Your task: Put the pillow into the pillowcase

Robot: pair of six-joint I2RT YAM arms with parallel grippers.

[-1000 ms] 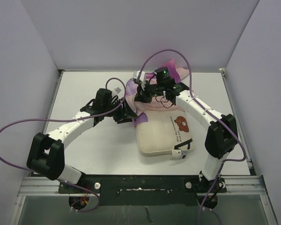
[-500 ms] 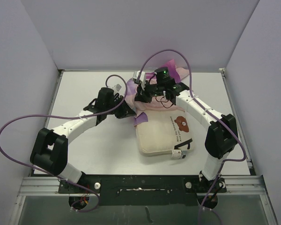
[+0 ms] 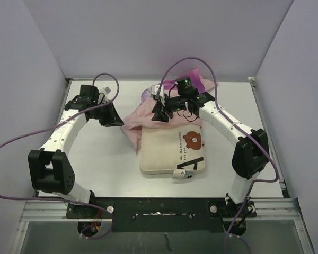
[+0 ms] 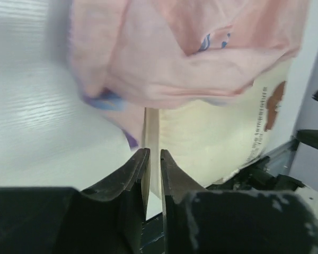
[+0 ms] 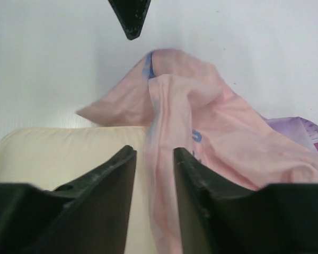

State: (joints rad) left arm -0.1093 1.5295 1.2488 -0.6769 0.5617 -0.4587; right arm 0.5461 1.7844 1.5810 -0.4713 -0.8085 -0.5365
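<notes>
The cream pillow (image 3: 167, 153) with its brown bear face lies flat mid-table, text and tag toward the front. The pillowcase (image 3: 138, 117) lies crumpled over the pillow's far edge, pale pink side up, with a purple part behind the right arm. My right gripper (image 3: 157, 114) is over the far edge of the pillow; in the right wrist view a fold of the pillowcase (image 5: 212, 121) runs between its fingers (image 5: 152, 151), beside the pillow (image 5: 58, 153). My left gripper (image 3: 116, 116) is left of the fabric, shut and empty (image 4: 151, 153), and faces the pillowcase (image 4: 175, 58) and the pillow (image 4: 212, 137).
White walls close the table on the left, back and right. Purple cables loop over both arms. The left gripper's dark tip (image 5: 130, 18) shows beyond the fabric in the right wrist view. The metal rail with the arm bases (image 3: 159, 206) runs along the front edge.
The left arm has swung away to the far left. The pillow has shifted left and turned squarer, and the pink fabric has spread out to the left. The right gripper has barely moved.
</notes>
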